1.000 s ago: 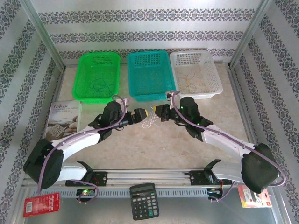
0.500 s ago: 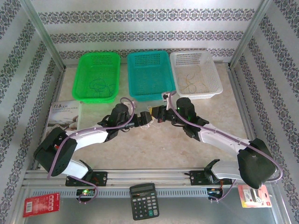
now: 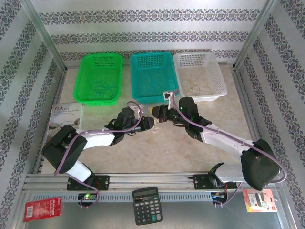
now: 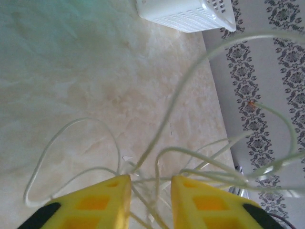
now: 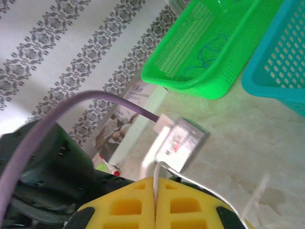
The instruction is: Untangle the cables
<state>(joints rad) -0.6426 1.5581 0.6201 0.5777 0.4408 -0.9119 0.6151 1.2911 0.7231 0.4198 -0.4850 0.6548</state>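
Note:
The cables point(image 3: 154, 126) are a small pale clump held up off the table between my two grippers. In the left wrist view the pale strands point(image 4: 164, 121) loop over the marble top and several run through the gap between my yellow fingers point(image 4: 112, 195). My left gripper point(image 3: 151, 122) point(image 4: 151, 179) stands narrowly open around them, pads not touching. Just beyond and to the right, facing it, my right gripper point(image 3: 158, 115) point(image 5: 156, 180) is shut on one whitish strand point(image 5: 157, 168), which rises from between its pads and curves off to the right.
Three baskets line the back: green point(image 3: 102, 67) point(image 5: 214, 52) holding a dark wire, teal point(image 3: 150, 71) point(image 5: 281, 62), and white point(image 3: 198, 64) point(image 4: 186, 12) holding a yellowish wire. A booklet point(image 3: 64, 119) lies at the left. A calculator point(image 3: 147, 210) sits beyond the near rail.
My left arm has stretched right until its gripper reached the clump, and its jaws have narrowed around the strands. The right gripper shifted a little left, staying shut.

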